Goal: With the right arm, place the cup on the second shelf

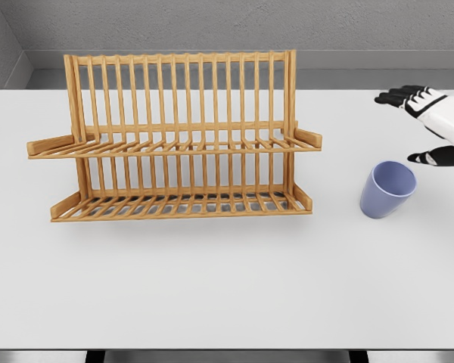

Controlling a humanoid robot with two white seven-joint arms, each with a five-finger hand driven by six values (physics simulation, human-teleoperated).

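One smooth lavender cup [387, 189] stands beside the slatted wooden rack [174, 144]; right hand [431, 125] spread wide, empty.

The rack [174, 140] is warm honey-orange wood, its slats forming a pattern of even parallel stripes. The cup [388, 190] is plain pale lavender-blue, without markings. The tabletop [227, 287] is flat white. The right hand [431, 121], at three o'clock, is white with black fingers [393, 97]. The wall [227, 26] behind is mottled grey.
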